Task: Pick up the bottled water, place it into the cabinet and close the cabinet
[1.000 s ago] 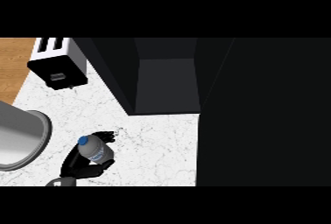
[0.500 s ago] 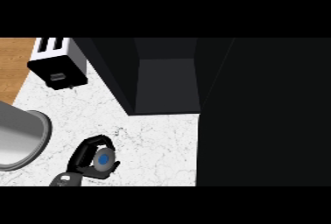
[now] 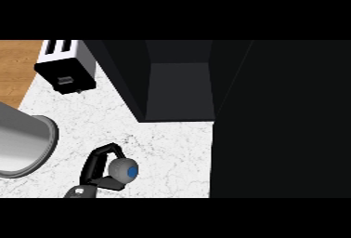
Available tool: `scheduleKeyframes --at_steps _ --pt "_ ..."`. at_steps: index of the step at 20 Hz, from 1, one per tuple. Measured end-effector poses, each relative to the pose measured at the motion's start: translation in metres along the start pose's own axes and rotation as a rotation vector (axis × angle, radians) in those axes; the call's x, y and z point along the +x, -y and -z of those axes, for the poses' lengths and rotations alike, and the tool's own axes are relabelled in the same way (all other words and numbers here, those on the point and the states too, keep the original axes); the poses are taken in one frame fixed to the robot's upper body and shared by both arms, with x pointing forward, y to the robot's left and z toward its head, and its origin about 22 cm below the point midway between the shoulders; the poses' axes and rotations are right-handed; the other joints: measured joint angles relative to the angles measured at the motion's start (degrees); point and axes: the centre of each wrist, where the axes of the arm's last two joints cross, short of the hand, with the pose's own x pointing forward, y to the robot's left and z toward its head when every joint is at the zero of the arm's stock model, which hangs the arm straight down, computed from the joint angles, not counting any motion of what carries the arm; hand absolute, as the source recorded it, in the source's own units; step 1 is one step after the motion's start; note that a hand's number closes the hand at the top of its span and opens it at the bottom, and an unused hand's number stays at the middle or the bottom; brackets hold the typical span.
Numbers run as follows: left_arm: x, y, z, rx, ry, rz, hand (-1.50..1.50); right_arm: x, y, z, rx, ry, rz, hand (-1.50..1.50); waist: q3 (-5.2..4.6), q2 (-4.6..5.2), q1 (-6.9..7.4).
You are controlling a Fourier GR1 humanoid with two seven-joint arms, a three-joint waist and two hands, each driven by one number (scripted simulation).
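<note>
Near the counter's [image 3: 171, 148] lower edge, left hand [image 3: 94, 168] curls round bottled water [image 3: 122, 170], blue cap facing up, cabinet [image 3: 179, 88] open beyond.

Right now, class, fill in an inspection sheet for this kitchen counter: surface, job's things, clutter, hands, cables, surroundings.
Surface: white marbled counter, with a wooden strip at the far left.
Job's things: bottled water, seen from above with its blue cap showing; dark cabinet standing open, nothing seen inside.
Clutter: toaster at the back left; large grey metal pot at the left edge.
Hands: one hand with its fingers curled round the bottle; which hand it is cannot be told; no other hand seen.
Cables: nothing seen.
Surroundings: the right side is a dark panel, too dark to identify.
</note>
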Motion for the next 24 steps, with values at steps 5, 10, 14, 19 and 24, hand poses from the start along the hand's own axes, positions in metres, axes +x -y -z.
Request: scheduleKeyframes --at_steps 5,10,14,19,24 --pt "0.003 0.03 0.011 0.017 0.021 -0.047 1.5 0.0 0.002 -0.002 0.007 -0.015 -0.012 -1.5 -0.05 -0.05 0.11" --pt "0.019 0.054 0.042 -0.005 0.04 -0.1 1.5 0.0 0.003 -0.002 0.011 -0.006 -0.026 -1.5 -0.07 -0.1 0.09" --pt "0.04 0.072 0.063 0.004 0.054 -0.121 1.5 0.0 0.006 -0.003 0.01 -0.006 -0.045 -1.5 -0.05 -0.15 0.18" --pt "0.07 0.102 0.09 0.002 0.04 -0.11 1.5 0.001 0.006 -0.007 0.0 -0.004 -0.044 -1.5 -0.07 -0.15 -0.34" --pt "0.104 0.128 0.124 0.014 0.024 -0.106 1.5 0.002 0.009 -0.008 0.004 -0.002 -0.055 -1.5 -0.08 0.04 -0.71"
